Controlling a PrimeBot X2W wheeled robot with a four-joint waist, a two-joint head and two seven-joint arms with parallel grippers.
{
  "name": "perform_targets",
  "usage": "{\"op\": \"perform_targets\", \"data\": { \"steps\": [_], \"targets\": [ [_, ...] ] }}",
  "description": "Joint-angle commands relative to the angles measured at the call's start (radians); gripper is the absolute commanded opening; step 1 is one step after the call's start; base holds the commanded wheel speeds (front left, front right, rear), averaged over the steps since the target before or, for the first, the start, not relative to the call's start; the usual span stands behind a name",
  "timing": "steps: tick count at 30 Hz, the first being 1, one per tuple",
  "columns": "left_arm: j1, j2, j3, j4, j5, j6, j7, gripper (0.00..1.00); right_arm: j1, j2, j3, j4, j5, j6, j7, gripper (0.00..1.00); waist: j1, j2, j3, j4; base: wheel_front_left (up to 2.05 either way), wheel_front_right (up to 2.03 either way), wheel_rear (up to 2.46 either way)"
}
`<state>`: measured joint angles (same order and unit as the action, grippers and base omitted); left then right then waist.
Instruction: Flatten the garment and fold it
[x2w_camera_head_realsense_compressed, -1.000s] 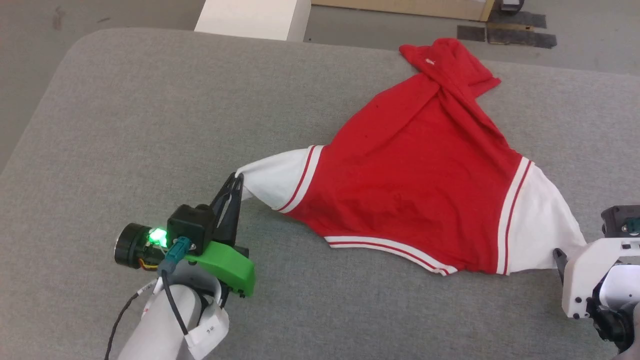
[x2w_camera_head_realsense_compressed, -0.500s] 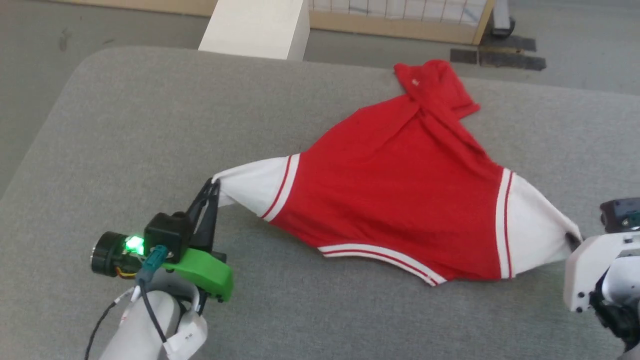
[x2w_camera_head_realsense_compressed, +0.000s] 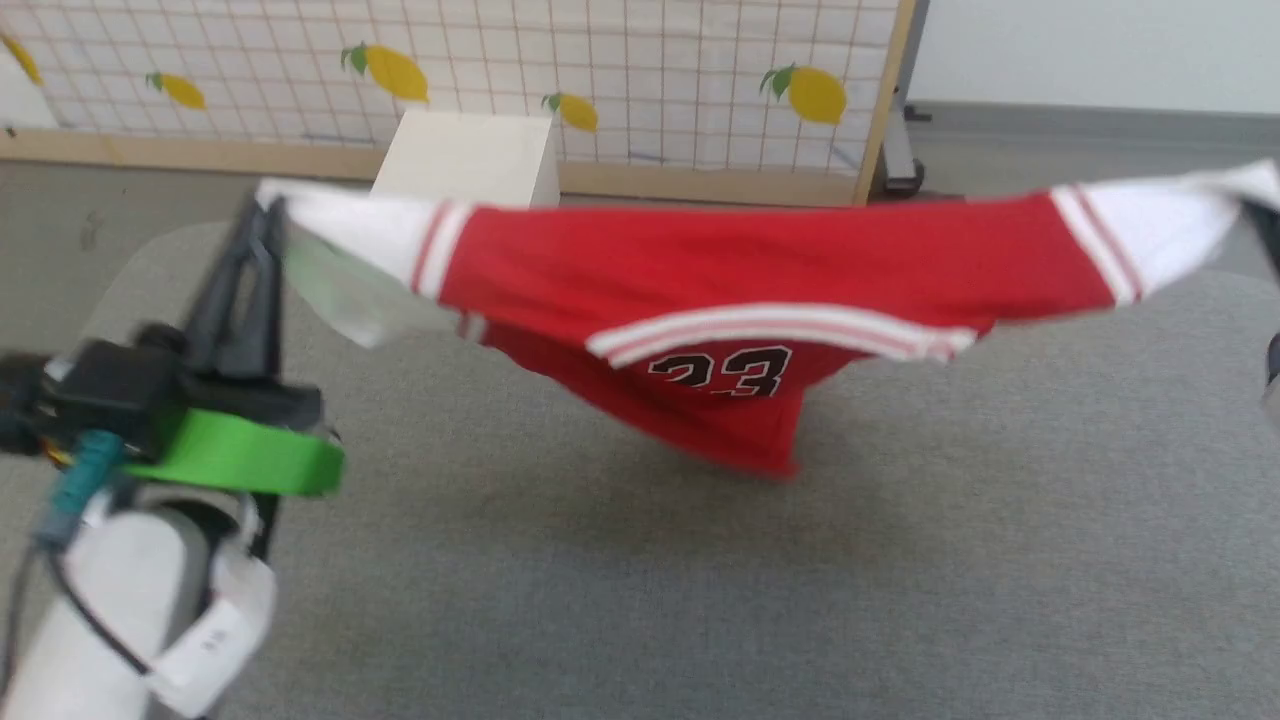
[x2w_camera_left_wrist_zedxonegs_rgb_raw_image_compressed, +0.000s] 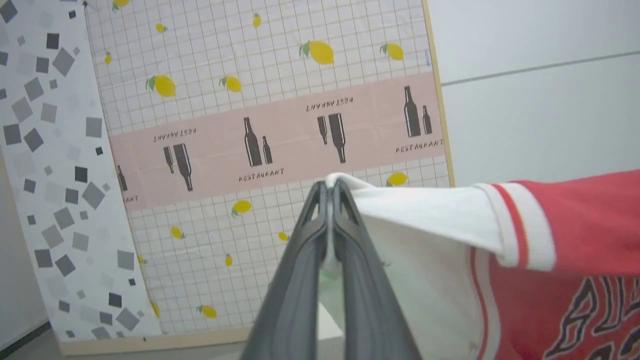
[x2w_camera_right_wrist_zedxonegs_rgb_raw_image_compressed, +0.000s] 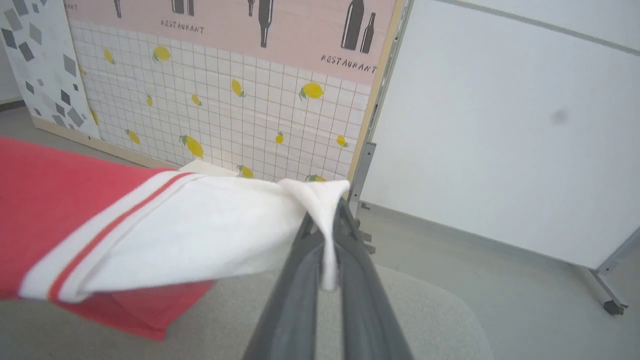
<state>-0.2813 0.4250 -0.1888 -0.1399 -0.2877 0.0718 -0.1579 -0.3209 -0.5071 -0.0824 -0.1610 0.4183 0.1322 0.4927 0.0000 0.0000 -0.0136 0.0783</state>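
Flattening is the step in hand, I'd say. The garment (x2w_camera_head_realsense_compressed: 760, 260) hangs stretched in the air over the grey padded surface (x2w_camera_head_realsense_compressed: 900, 600), white sleeves out at nine and three o'clock. The left gripper (x2w_camera_left_wrist_zedxonegs_rgb_raw_image_compressed: 330, 187) is clamped on one sleeve tip and the right gripper (x2w_camera_right_wrist_zedxonegs_rgb_raw_image_compressed: 332, 220) on the other. Next it wants lowering evenly and taut, so the drooping red body lands smooth.

I pinch the garment (x2w_camera_right_wrist_zedxonegs_rgb_raw_image_compressed: 75, 195) by its white sleeve in my right gripper (x2w_camera_right_wrist_zedxonegs_rgb_raw_image_compressed: 327, 216). Red cloth stretches left.
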Motion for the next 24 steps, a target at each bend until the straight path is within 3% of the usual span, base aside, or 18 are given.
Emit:
{"op": "perform_targets", "data": {
  "steps": [1,6,11,17,24],
  "targets": [
    [-0.04,0.02,0.02,-0.038,-0.008,0.007,0.009,0.0,-0.041,-0.006,-0.004,-0.015,0.018,-0.002,0.001,0.0,0.0,0.0,-0.025,-0.024,0.0,0.0,0.0],
    [-0.153,0.058,0.065,-0.161,-0.034,0.004,0.079,0.0,-0.177,-0.016,0.002,-0.041,0.068,-0.002,0.042,0.0,0.0,0.0,-0.013,-0.038,0.0,0.0,0.0],
    [-0.294,0.105,0.074,-0.15,-0.047,-0.016,0.192,0.0,-0.328,-0.039,0.056,-0.023,0.073,-0.002,0.078,0.0,0.0,0.0,0.058,-0.059,0.0,0.0,0.0],
    [-0.491,0.129,0.04,-0.033,-0.047,-0.061,0.274,0.0,-0.55,-0.071,0.169,0.082,0.068,-0.002,0.052,0.0,0.0,0.0,0.202,-0.086,0.0,0.0,0.0],
    [-0.771,0.128,-0.001,0.19,-0.018,-0.116,0.266,0.0,-0.857,-0.057,0.291,0.313,0.034,-0.002,-0.07,0.0,0.0,0.0,0.376,-0.112,0.0,0.0,0.0]
  ]
}}
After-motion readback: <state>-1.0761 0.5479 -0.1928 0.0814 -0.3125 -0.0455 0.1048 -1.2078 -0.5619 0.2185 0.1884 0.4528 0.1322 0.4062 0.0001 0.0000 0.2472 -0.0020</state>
